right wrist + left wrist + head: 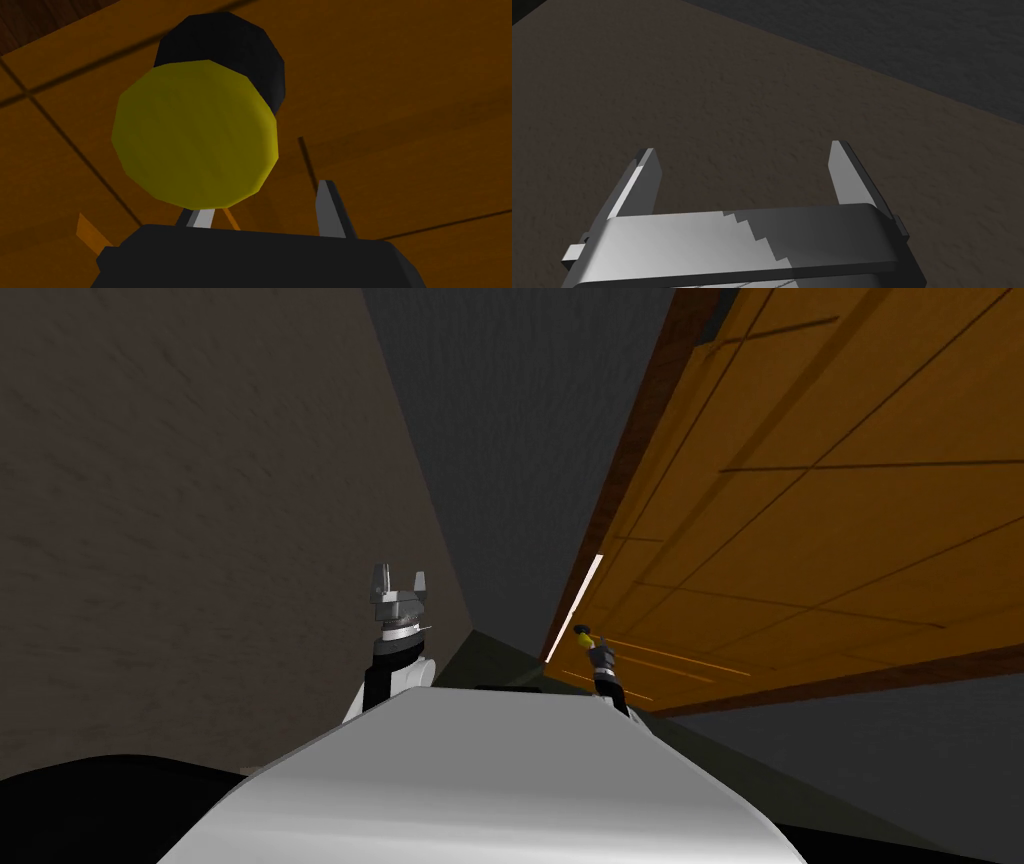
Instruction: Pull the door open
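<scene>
An orange panelled door [800,538] fills the right side of the head view, slanted toward me. Its round yellow knob [581,639] sits near the door's lower left edge. My right gripper [594,648] is right at it. In the right wrist view the yellow knob [195,132], on a black stem [235,45], covers one finger of my right gripper [262,192]. The other finger [327,207] stands apart from the knob, against the door [400,125]. My left gripper [400,581] is raised on the left, open [744,155] and holding nothing.
A dark brown frame [650,438] borders the door, and a thin bright slit [590,588] runs along the door's edge above the knob. A brown wall [200,488] stands close on the left, and a grey wall [520,438] lies ahead between them.
</scene>
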